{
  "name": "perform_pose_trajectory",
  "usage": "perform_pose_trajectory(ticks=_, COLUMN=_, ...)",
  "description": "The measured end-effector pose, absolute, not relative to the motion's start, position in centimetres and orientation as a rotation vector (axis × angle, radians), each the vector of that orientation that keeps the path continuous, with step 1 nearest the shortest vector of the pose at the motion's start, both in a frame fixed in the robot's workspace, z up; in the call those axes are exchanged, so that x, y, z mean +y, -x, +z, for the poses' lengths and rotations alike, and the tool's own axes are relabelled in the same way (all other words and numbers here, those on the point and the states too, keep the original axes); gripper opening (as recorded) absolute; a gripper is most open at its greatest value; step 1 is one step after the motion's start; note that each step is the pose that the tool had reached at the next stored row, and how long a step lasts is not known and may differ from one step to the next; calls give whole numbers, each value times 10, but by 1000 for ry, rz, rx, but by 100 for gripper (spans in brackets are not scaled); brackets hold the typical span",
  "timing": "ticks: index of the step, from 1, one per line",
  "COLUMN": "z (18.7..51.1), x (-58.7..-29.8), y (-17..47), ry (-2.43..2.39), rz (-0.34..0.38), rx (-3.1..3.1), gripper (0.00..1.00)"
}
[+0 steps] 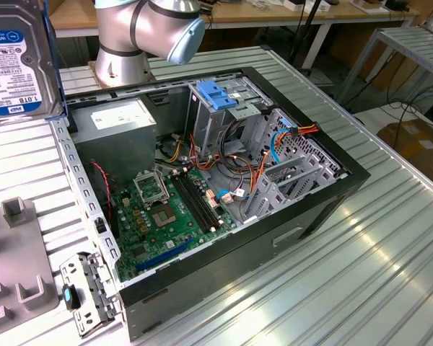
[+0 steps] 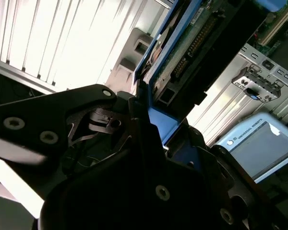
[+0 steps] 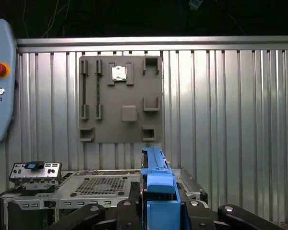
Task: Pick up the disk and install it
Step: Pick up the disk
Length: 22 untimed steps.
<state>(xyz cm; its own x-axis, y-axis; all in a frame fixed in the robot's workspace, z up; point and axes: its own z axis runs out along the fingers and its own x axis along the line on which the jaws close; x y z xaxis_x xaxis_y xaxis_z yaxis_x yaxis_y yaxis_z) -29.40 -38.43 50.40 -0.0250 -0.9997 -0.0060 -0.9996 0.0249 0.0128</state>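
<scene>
In the exterior view: showing the disk (image 1: 18, 61) hanging in the air close to the camera, above the counter (image 1: 390, 238) edge at the exterior view's left, label side facing out, a blue rail (image 1: 52, 58) running down one side. Showing an open computer case (image 1: 224, 180) lying in the middle of the counter, with a green board (image 1: 166, 209) on its floor, a grey power box (image 1: 123, 122) in one far corner and a bare blue bracket (image 1: 216, 94) sitting on the drive cage. Showing a small metal plate (image 1: 86, 292) lying just beside the case's near corner, next to a grey holder board (image 1: 14, 252). Showing the arm's base (image 1: 141, 36) standing at the counter's far edge.

In the second wrist view: showing the pincer (image 2: 156, 122) clenching on the disk (image 2: 182, 52), black jaws pressing the blue rail from both sides. Showing a control tablet (image 2: 259, 143) beyond it.

In the first wrist view: showing the pincer (image 3: 158, 206) grasping the disk (image 3: 156, 177) edge-on, well above the counter, with the holder board (image 3: 120, 100) lying flat beyond the case (image 3: 110, 184).
</scene>
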Motion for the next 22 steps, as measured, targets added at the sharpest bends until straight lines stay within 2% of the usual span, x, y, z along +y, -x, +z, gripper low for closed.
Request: perform_pose_trajectory(ticks=22, z=503, x=-401, y=269, ry=-2190, rz=-21, rx=-2246, gripper=37)
